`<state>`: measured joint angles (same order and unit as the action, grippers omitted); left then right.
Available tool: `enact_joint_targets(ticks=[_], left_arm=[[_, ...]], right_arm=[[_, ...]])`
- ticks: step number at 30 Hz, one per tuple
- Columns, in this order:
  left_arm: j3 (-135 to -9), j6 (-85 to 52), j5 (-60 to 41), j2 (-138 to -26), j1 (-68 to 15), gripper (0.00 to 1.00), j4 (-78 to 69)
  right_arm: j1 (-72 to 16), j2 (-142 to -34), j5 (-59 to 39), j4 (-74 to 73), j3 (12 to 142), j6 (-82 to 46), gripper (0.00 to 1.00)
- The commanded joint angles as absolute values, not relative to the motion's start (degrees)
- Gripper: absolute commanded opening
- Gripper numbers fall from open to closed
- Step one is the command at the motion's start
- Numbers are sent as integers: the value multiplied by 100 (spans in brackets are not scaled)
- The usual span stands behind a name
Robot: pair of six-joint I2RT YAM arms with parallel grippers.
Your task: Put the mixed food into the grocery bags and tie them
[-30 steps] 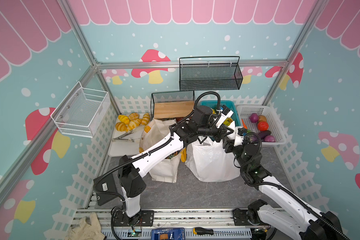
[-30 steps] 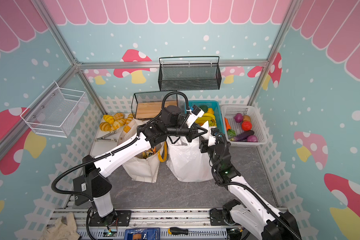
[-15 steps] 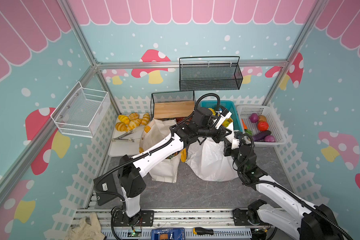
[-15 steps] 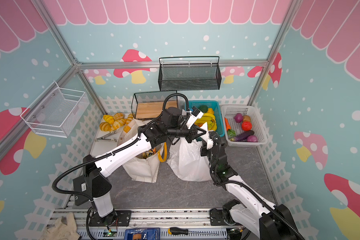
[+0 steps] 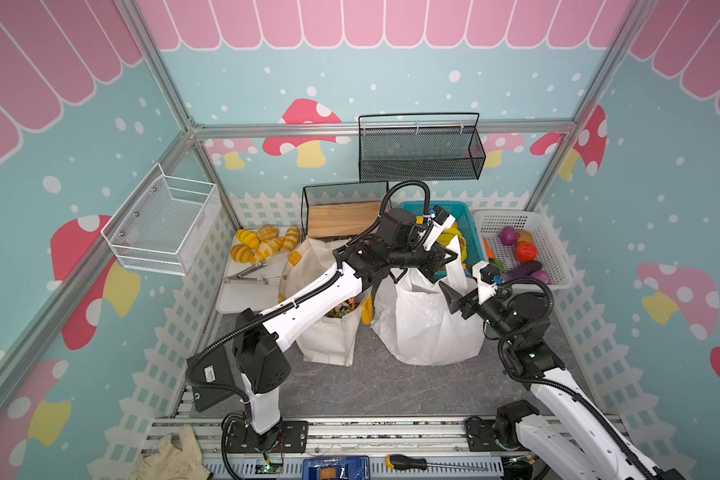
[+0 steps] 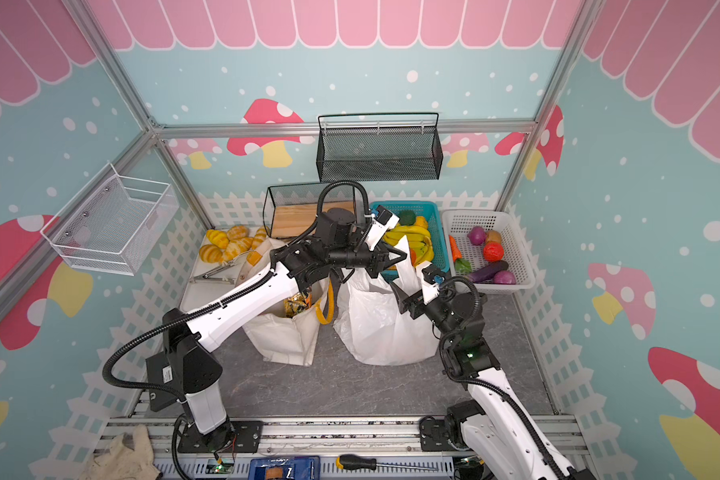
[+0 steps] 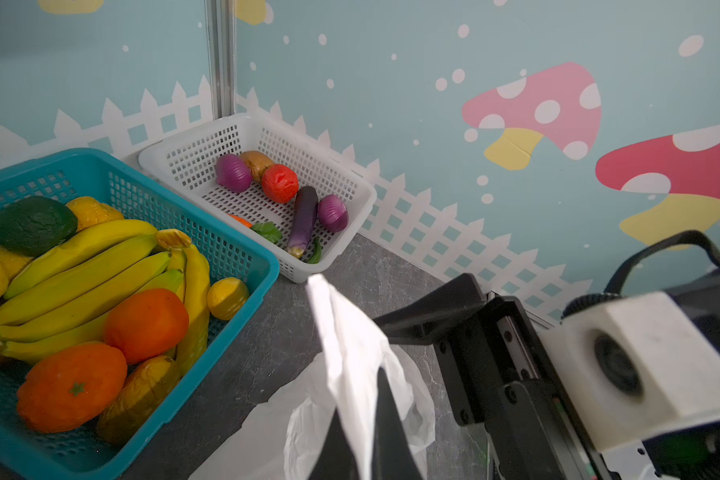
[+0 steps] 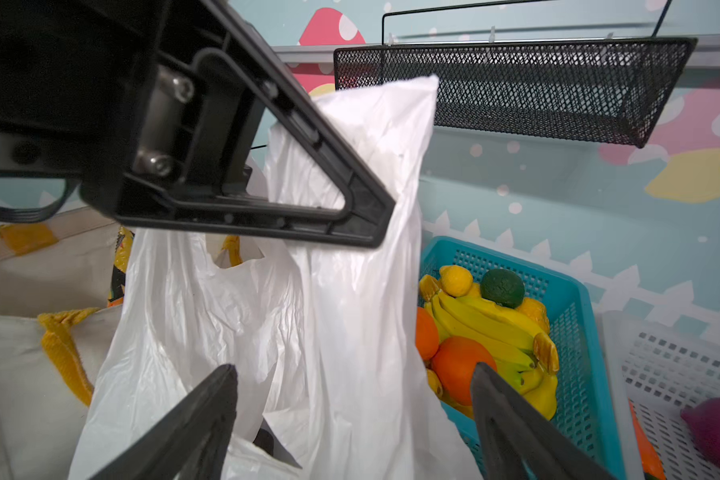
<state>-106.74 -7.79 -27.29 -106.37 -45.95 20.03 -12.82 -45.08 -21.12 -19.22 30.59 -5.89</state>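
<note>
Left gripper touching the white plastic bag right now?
Touching. The left wrist view shows the left gripper shut on the white plastic bag, its handle strip rising out of the grip.

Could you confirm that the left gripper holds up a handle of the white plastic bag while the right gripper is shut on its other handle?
Not quite: the right wrist view shows the right gripper open, jaws spread wide, gripping nothing. The left gripper does hold up a handle of the white plastic bag.
</note>
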Motion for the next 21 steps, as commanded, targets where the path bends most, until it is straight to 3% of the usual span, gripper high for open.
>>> enact_joint_targets(ticks=[1,7,14,19,21], left_arm=[[-10710,-888,-2904,-10419,-4554,0,1912],[-10700,-866,-2983,-10402,-4527,0,1914],[-10697,-796,-3032,-10389,-4518,0,1945],[-10705,-673,-3041,-10391,-4517,0,1949],[-10637,-480,-3046,-10319,-4512,11,1956]], right_arm=[[-763,-4536,-3594,-1883,3272,-621,90],[-109,-5128,-5185,-2677,3415,-1051,83],[189,-6075,-6097,-3573,3606,-1417,51],[193,-6454,-6599,-4649,3460,-2085,16],[206,-6481,-6441,-4624,3429,-2142,6]])
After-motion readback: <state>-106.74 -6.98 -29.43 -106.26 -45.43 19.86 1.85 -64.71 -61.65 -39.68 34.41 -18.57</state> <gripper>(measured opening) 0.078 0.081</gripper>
